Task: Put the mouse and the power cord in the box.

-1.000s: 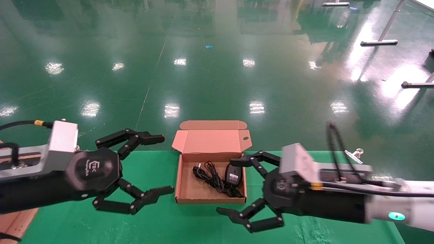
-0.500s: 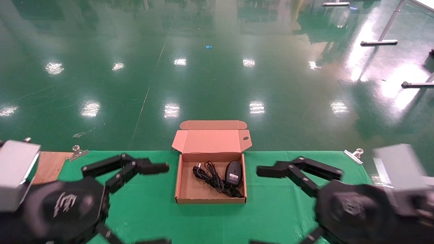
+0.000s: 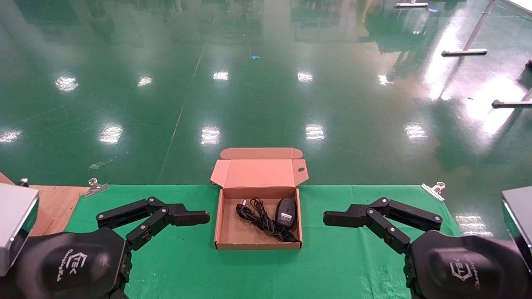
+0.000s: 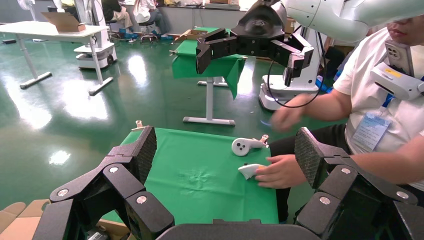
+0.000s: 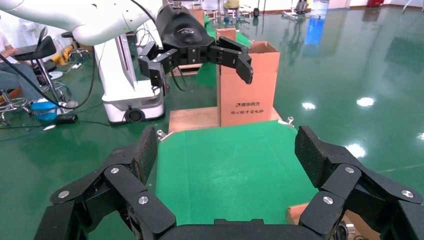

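Left gripper (image 3: 195,257): positioned low at the robot's left, fingers spread wide and pointing inward toward the centre. Only the upper finger (image 3: 183,216) is fully visible in the head view; the lower finger is cut off at the frame edge. Right gripper (image 3: 336,257): positioned low at the robot's right, mirroring the left, fingers spread wide and pointing inward. Both grippers hold nothing. Each wrist view confirms a wide gap between its finger pads.

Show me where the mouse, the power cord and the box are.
mouse (image 3: 286,212), head view, middle of its black back.
power cord (image 3: 259,218), head view, middle of the bunched cable.
box (image 3: 258,173), head view, inside of the open lid.
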Robot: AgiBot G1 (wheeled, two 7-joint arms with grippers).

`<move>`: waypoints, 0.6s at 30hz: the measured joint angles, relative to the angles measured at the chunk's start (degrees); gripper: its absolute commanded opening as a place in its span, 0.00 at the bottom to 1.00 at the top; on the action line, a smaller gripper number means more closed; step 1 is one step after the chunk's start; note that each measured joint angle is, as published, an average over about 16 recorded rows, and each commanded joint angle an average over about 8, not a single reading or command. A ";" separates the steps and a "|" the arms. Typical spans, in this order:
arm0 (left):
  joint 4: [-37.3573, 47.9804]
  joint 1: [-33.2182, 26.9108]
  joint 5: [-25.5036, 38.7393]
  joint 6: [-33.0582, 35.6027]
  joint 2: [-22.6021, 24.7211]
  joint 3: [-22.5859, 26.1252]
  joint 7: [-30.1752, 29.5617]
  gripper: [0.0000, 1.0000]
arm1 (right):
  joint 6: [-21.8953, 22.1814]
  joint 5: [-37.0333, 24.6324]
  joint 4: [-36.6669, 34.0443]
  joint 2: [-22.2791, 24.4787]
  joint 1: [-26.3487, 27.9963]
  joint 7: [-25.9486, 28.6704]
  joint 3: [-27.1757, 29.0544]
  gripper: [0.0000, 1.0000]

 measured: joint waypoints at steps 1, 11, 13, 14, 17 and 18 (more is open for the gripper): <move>0.11 -0.05 0.01 -0.01 0.01 0.04 0.05 1.00 | 0.08 -0.08 -0.06 -0.07 0.05 -0.03 -0.10 1.00; 0.86 -0.38 0.12 -0.09 0.10 0.32 0.36 1.00 | 0.62 -0.67 -0.50 -0.54 0.47 -0.24 -0.75 1.00; 0.96 -0.42 0.15 -0.10 0.11 0.36 0.39 1.00 | 0.68 -0.74 -0.56 -0.60 0.52 -0.26 -0.82 1.00; 1.00 -0.44 0.16 -0.10 0.12 0.37 0.41 1.00 | 0.71 -0.77 -0.58 -0.63 0.54 -0.27 -0.86 1.00; 1.10 -0.48 0.19 -0.12 0.13 0.41 0.45 1.00 | 0.78 -0.84 -0.64 -0.69 0.60 -0.30 -0.95 1.00; 1.13 -0.50 0.19 -0.12 0.13 0.42 0.46 1.00 | 0.80 -0.87 -0.66 -0.71 0.62 -0.30 -0.97 1.00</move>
